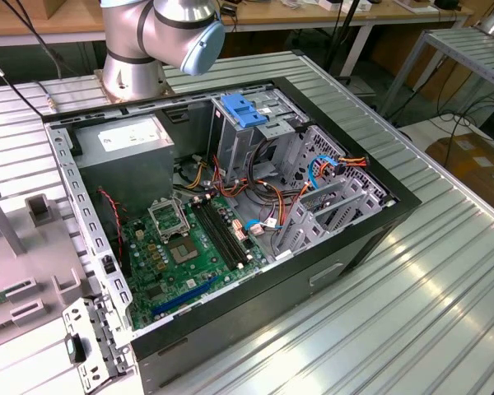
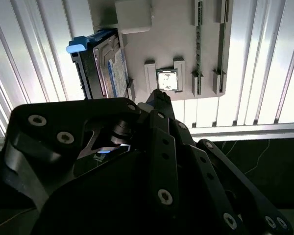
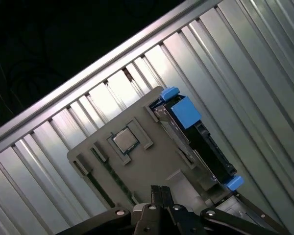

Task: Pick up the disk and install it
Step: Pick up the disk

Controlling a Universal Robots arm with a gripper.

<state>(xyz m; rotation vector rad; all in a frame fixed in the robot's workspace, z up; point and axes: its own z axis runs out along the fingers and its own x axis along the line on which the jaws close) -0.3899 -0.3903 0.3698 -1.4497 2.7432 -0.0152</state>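
Hand (image 3: 160,188) pointing down, fingers together, empty.

Strong glare streaks the ribbed metal table (image 2: 264,63) in both wrist views.

No print could be read anywhere. A white label (image 1: 128,136) sat on the grey power supply (image 1: 119,177) inside the open computer case (image 1: 346,247), its lettering too small to make out. In the second wrist view, a pale sticker (image 2: 118,73) on the disk (image 2: 95,68) was equally illegible.
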